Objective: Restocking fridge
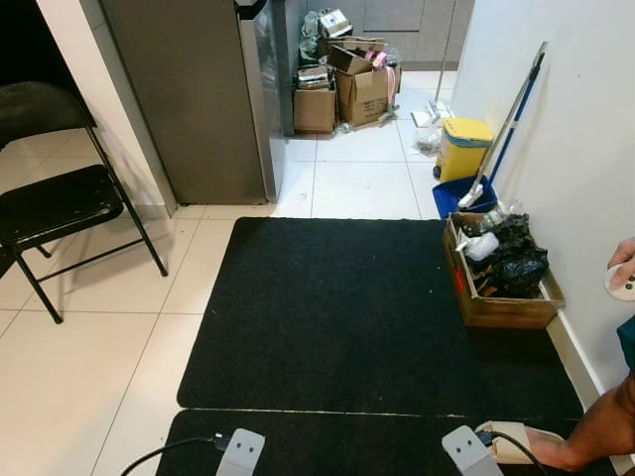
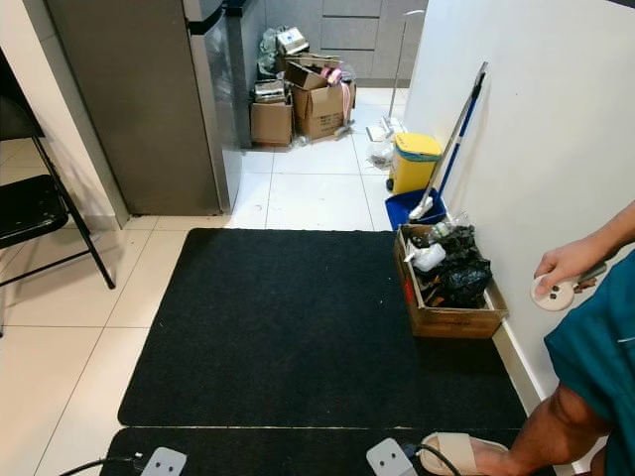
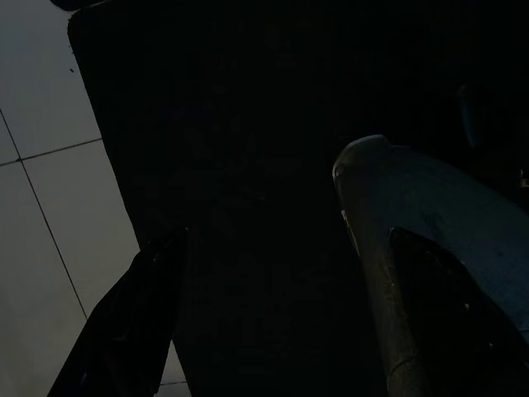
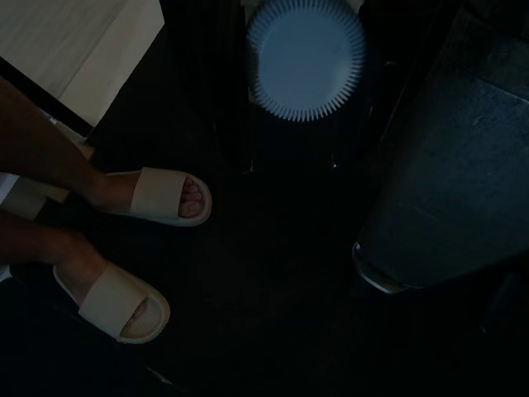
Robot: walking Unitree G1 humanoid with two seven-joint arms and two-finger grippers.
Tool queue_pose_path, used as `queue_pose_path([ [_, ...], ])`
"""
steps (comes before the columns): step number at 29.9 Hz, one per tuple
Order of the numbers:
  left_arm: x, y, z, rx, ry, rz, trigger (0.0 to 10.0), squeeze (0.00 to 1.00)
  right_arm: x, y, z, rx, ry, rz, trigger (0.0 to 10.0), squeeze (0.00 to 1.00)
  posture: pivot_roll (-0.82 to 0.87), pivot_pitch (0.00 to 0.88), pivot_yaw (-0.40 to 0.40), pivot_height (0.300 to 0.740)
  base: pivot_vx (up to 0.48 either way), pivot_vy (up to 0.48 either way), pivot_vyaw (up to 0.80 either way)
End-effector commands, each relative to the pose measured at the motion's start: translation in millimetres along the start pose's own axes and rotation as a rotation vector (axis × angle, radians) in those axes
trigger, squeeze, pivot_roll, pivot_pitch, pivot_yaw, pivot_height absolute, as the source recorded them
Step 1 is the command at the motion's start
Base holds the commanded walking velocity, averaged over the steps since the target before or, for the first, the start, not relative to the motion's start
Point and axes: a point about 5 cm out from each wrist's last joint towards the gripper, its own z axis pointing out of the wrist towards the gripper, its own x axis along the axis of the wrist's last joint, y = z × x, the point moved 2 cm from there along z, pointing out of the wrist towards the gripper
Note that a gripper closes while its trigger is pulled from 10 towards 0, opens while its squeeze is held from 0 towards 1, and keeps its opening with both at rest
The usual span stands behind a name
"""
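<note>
The tall grey fridge [image 1: 189,99] stands at the far left of the room, past the black mat [image 1: 347,307]. I see its side and its front edge, and no food items are in sight. My left arm [image 1: 241,451] and right arm [image 1: 466,448] hang idle at the bottom edge of the head views. In the dark left wrist view I make out the mat [image 3: 248,165] and pale floor tiles [image 3: 50,207]. In the right wrist view, a person's feet in beige sandals [image 4: 161,197] stand on the mat beside me.
A person stands close on my right, a hand holding a small white round object [image 2: 556,293]. Along the right wall are a wooden crate of black bags [image 1: 501,273], a yellow bin [image 1: 464,147] and a mop [image 1: 506,129]. A black folding chair [image 1: 55,203] is left; cardboard boxes [image 1: 347,89] are behind.
</note>
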Motion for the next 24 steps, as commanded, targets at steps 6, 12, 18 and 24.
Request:
queue_pose_path([
  [6, -3.7, 3.8, 0.0, -0.007, -0.010, -0.006, 10.0, 0.00, 0.3, 2.1, -0.3, 0.000, 0.006, 0.017, 0.0, 0.00, -0.03, 0.000, -0.030, 0.740, 0.000, 0.000, 0.00],
  [12, -4.3, 3.8, -0.1, -0.007, -0.011, -0.008, 10.0, 0.00, -0.4, 2.3, -0.2, -0.002, -0.003, 0.010, 10.0, 0.00, -0.03, 0.000, -0.030, 0.740, 0.000, 0.000, 0.00],
  [18, -5.6, 4.1, -0.3, -0.008, -0.014, -0.010, 10.0, 0.00, -4.0, 3.4, -0.5, -0.019, -0.019, 0.003, 10.0, 0.00, -0.03, 0.000, -0.030, 0.740, 0.000, 0.000, 0.00],
  [24, -6.8, 4.2, -0.4, -0.009, -0.016, -0.010, 10.0, 0.00, -8.9, 3.2, -0.9, -0.023, -0.038, -0.018, 10.0, 0.00, -0.03, 0.000, -0.028, 0.740, 0.000, 0.000, 0.00],
])
